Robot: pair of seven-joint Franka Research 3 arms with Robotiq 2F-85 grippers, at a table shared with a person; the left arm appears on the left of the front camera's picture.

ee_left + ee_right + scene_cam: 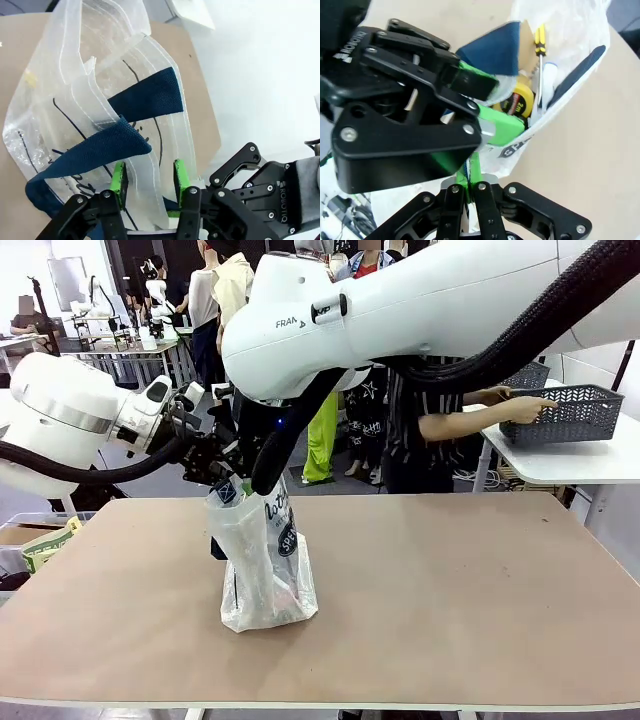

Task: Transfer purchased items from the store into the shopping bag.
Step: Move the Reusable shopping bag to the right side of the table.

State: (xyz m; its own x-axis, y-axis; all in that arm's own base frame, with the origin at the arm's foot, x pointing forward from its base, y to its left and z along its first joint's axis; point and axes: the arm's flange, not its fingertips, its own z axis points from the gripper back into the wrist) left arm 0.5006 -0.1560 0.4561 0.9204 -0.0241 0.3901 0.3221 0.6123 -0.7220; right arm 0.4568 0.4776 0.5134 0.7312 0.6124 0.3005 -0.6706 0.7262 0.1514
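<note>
Brown table, with a busy hall behind. The left gripper is seen half open, with bag film loose between its green pads and nothing gripped. The right gripper is shut, apparently pinched on the rim of the shopping bag, which stands upright just below both. Purchased items are seen inside. Loading is judged under way; next, the left gripper must be lifted clear without snagging the film.

I'm holding my left arm in from the desk's left edge, wrist angling downward, and the left gripper is hanging with its green pads standing apart. My right arm is crossing over the middle toward the left side. The right gripper is pointing down, its fingers pressing tight together, just beside the left one.
</note>
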